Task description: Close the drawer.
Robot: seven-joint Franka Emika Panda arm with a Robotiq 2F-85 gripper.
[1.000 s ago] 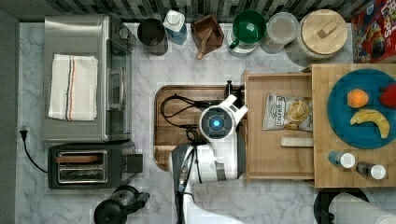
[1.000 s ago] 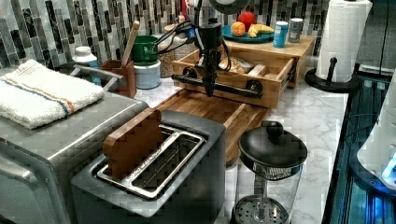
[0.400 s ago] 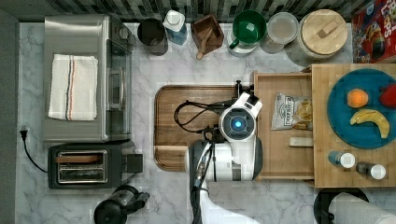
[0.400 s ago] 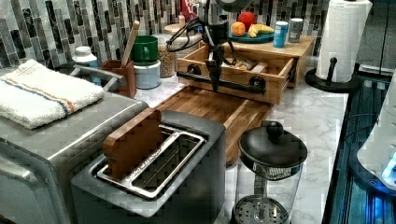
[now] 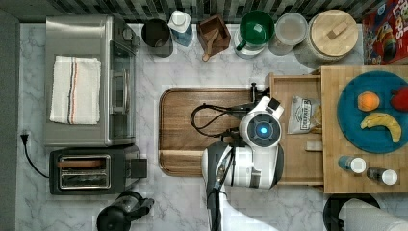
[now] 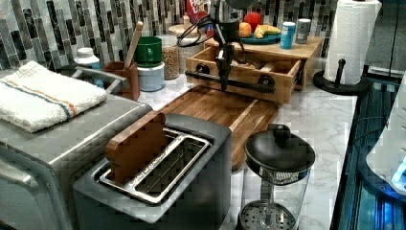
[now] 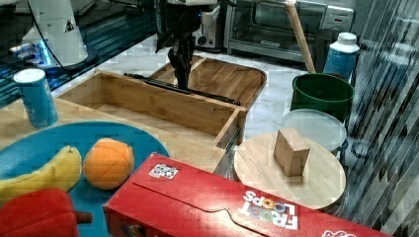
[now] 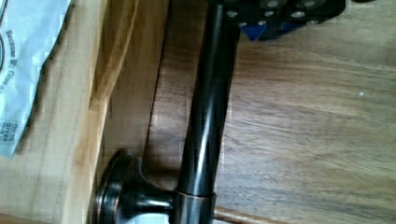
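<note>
The drawer (image 5: 299, 144) is partly pulled out from under the light-wood top (image 5: 332, 183) that carries the blue plate (image 5: 349, 113), and sticks out toward the top view's left, with its front edge over the end of the dark cutting board (image 5: 192, 130) on the marble tabletop (image 5: 192, 62). In the left view the drawer (image 6: 249, 76) shows its long black handle (image 6: 239, 82) along the front face. The tool (image 6: 223, 76) hangs straight down from the arm and meets that bar near its middle; the right view shows the tool (image 7: 184, 74) coming down onto the handle (image 7: 197, 92) in front of the drawer's (image 7: 148, 98) wall. The tool is clenched on the handle. In the wrist view the handle (image 8: 205, 116) runs as a dark glossy bar beside the drawer's (image 8: 84, 126) light rim, with its round mount fixed to the wood and the cutting board (image 8: 317, 130) beneath. A pale snack bag (image 5: 302, 114) lies inside the drawer. On the plate sit an orange (image 5: 368, 101) and a banana (image 5: 382, 122). A toaster (image 5: 91, 169) stands at the top view's lower left.
</note>
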